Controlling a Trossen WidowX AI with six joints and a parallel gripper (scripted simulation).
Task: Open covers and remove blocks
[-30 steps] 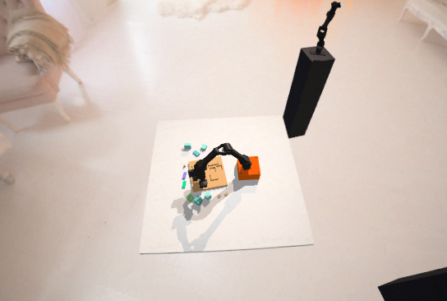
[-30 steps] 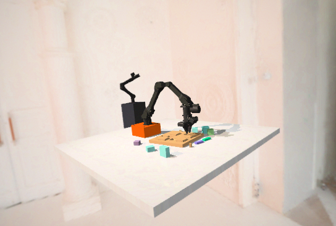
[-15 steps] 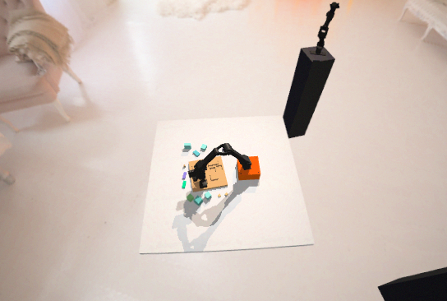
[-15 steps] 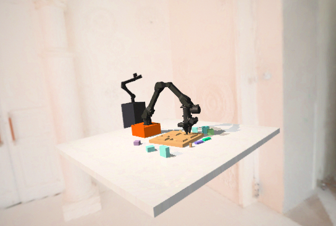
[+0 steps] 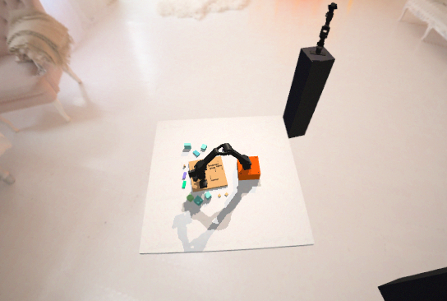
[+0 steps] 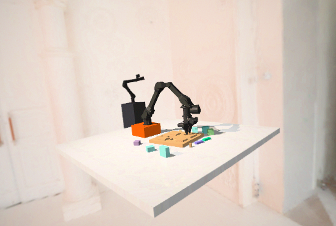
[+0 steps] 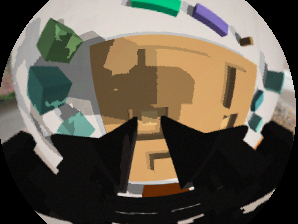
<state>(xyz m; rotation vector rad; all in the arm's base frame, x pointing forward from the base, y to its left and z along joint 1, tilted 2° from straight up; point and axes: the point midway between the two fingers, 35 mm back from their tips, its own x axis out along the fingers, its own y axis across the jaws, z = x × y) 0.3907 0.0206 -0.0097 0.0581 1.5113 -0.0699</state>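
Note:
The tan wooden puzzle board (image 5: 218, 176) (image 6: 172, 139) (image 7: 200, 76) lies on the white table, in front of the arm's orange base (image 5: 251, 170) (image 6: 146, 129). My gripper (image 5: 200, 181) (image 6: 187, 132) (image 7: 149, 119) is low over the board's far-from-base edge, its fingers a little apart with nothing between them. In the wrist view a tan cover piece (image 7: 136, 83) lies just ahead of the fingertips. Blocks lie on the table around the board: a green bar (image 5: 183, 184) (image 6: 206, 139) (image 7: 154, 3), a purple bar (image 5: 184, 175) (image 6: 199, 142) (image 7: 212, 18), a dark green block (image 5: 190, 197) (image 7: 60, 40) and a teal block (image 5: 198, 200) (image 7: 48, 86).
More teal blocks (image 5: 187, 145) (image 6: 164, 151) lie on the table at the board's other side, with a small purple block (image 6: 137, 142). Two small orange pegs (image 5: 223, 195) lie near the board. A black pillar with a camera arm (image 5: 308, 92) (image 6: 133, 114) stands behind the base.

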